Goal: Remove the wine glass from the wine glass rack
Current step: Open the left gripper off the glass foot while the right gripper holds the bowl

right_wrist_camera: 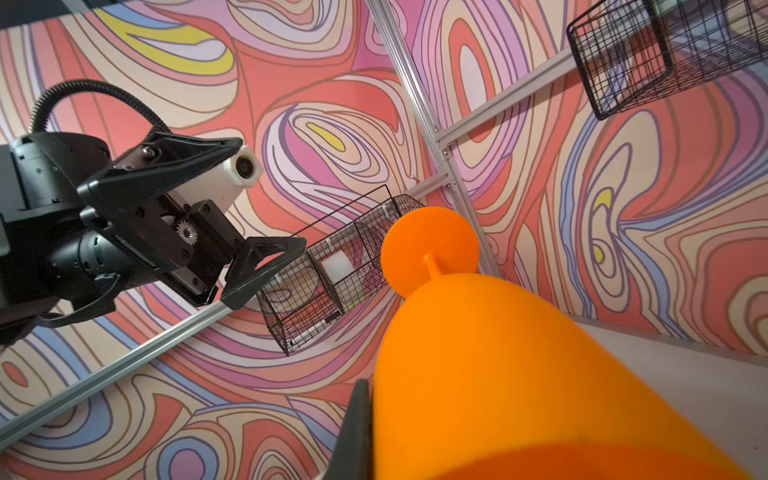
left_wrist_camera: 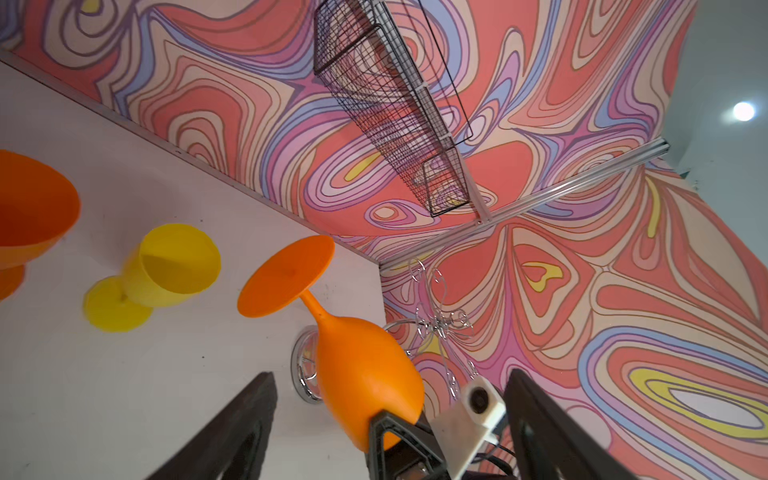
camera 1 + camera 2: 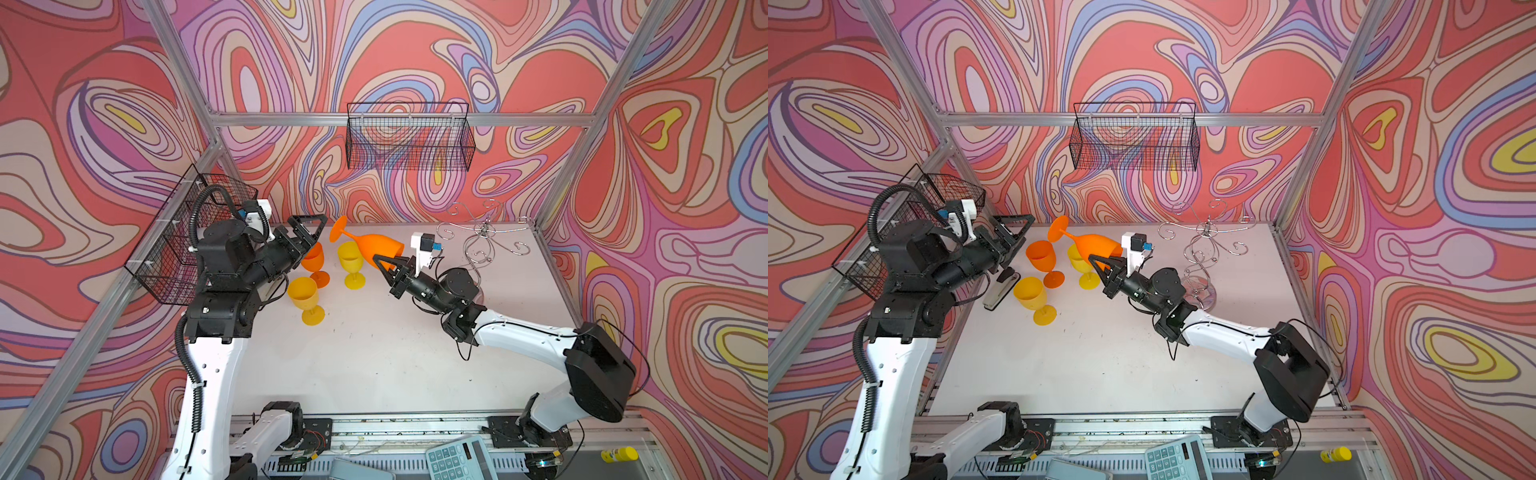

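An orange wine glass (image 3: 374, 246) (image 3: 1094, 245) (image 2: 365, 374) (image 1: 498, 374) hangs tilted above the table, its foot towards the back left. My right gripper (image 3: 380, 262) (image 3: 1097, 262) is shut on its rim; one finger (image 1: 356, 432) presses the bowl's outside. My left gripper (image 3: 318, 232) (image 3: 1022, 232) (image 2: 390, 374) stands open just left of the glass's foot, not touching it. The chrome wine glass rack (image 3: 484, 228) (image 3: 1206, 229) (image 2: 432, 328) stands at the back right, with no glass on the hooks that show.
Three glasses stand on the white table (image 3: 374, 353): an orange one (image 3: 313, 257) and two yellow ones (image 3: 351, 257) (image 3: 303, 293). A stapler-like tool (image 3: 1000, 286) lies under my left arm. Black mesh baskets hang on the back wall (image 3: 409, 137) and the left rail (image 3: 183, 237).
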{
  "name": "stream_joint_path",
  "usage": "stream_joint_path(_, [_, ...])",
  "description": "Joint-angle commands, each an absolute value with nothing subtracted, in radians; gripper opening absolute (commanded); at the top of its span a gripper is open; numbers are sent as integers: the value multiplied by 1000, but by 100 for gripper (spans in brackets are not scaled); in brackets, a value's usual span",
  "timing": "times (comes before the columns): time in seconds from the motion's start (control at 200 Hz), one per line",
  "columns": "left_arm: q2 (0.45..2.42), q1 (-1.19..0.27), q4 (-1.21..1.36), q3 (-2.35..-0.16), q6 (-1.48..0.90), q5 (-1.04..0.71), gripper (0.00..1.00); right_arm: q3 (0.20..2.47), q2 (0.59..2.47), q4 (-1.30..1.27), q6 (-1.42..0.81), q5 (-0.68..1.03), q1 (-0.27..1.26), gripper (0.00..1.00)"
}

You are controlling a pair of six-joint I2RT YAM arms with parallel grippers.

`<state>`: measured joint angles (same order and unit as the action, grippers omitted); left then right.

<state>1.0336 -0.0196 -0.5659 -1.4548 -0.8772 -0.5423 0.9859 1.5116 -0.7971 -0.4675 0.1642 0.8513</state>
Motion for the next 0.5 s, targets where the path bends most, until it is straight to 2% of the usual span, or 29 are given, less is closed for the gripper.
stream_joint_path(0.0, [1036,-16,-764,-1500,-659,-439,87,1049,1431,-438,-297,-30,892,0])
stream_joint_path(0.235, [1028,-20,-858,-1553,-496,-314,93,1235,1369,39,-155,-330,994,0])
stream_joint_path(0.496, [1043,-103,-889,-1548,-360,-141,100,1471,1377,542,-145,-565,1070,0])
